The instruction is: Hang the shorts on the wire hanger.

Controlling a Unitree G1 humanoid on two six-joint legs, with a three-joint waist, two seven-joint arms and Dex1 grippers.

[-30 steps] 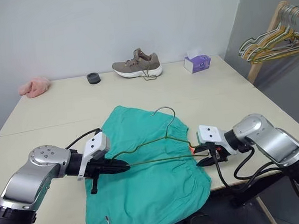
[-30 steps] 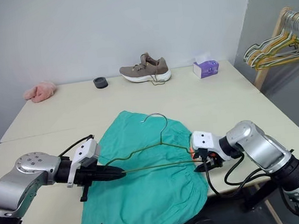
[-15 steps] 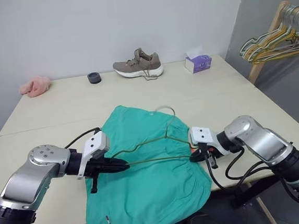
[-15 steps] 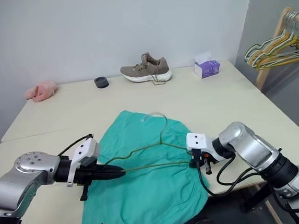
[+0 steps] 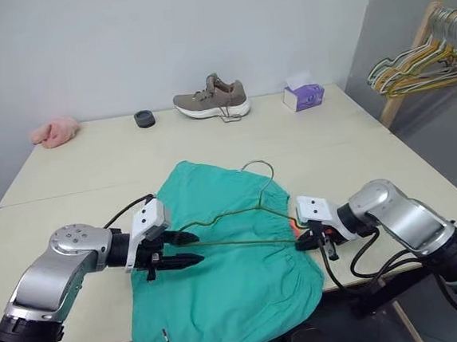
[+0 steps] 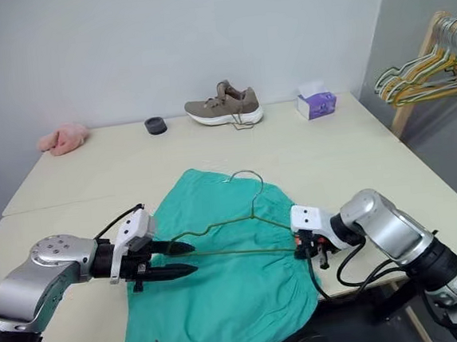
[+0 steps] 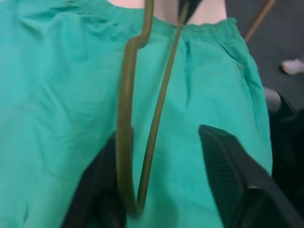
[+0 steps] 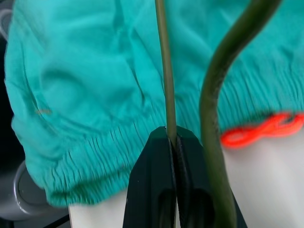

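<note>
Presently the shorts (image 5: 230, 275) are spread flat near the front edge of the tabletop (image 5: 354, 140), with one leg hanging over that edge and the gathered waistband turned toward the right edge. Above them the wire hanger (image 5: 241, 218) is held in the air, its hook (image 5: 259, 168) pointed toward the back edge and its straight bottom bar stretched across the cloth between the two tools.

The left tool (image 5: 186, 249) is seen at the left end of the hanger with its two black fingers (image 7: 228, 171) spread apart; the hanger's bent corner lies between them, and nothing is gripped. The right tool (image 5: 305, 240) is seen at the waistband, beside the orange tag (image 8: 259, 130). Its fingers (image 8: 156, 190) are pressed together on the thin bottom wire of the hanger, so that end is pinched fast.

Along the back edge of the tabletop a brown sneaker (image 5: 210, 98), a small black round object (image 5: 145, 118) and a purple tissue box (image 5: 302, 95) are set out, and a pink fluffy item (image 5: 53, 132) is placed near the back left corner. Beyond the right edge a bunch of coloured hangers (image 5: 419, 62) is hung on a wooden rack (image 5: 406, 63).
</note>
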